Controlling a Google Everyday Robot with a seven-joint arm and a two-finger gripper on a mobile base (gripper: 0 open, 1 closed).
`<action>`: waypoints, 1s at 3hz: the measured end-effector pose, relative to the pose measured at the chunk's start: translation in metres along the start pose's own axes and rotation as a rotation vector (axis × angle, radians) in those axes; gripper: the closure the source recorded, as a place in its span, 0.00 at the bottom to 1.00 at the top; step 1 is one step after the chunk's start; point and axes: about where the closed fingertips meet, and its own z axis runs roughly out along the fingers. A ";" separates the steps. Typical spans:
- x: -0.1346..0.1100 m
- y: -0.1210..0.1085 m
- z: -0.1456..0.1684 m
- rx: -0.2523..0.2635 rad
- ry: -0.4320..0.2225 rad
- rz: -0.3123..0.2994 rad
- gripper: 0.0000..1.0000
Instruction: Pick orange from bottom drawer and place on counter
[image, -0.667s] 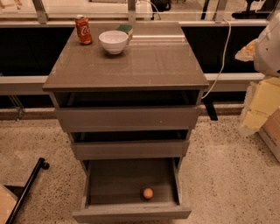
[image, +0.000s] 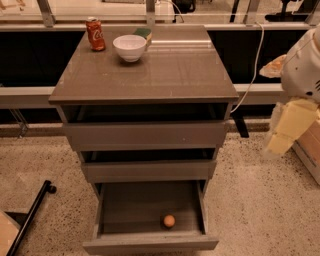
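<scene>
The orange (image: 169, 220) lies on the grey floor of the bottom drawer (image: 125, 212), near its front wall and a little right of centre. That drawer is pulled wide open. The two drawers above it stand slightly open. The counter (image: 165, 75) is the glossy grey-brown top of the cabinet. My gripper (image: 286, 131) shows as a pale yellow part below the white arm at the right edge. It hangs beside the cabinet at a height above the counter, well above and to the right of the orange.
A red soda can (image: 95, 34), a white bowl (image: 129, 47) and a green sponge (image: 143, 34) stand at the back left of the counter. A white cable (image: 256, 65) hangs behind the cabinet's right side. A black bar (image: 30, 217) lies on the floor at the lower left.
</scene>
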 end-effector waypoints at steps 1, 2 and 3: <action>-0.003 0.008 0.038 -0.001 -0.109 0.008 0.00; 0.006 0.005 0.087 0.008 -0.225 0.042 0.00; 0.020 -0.011 0.136 0.011 -0.357 0.069 0.00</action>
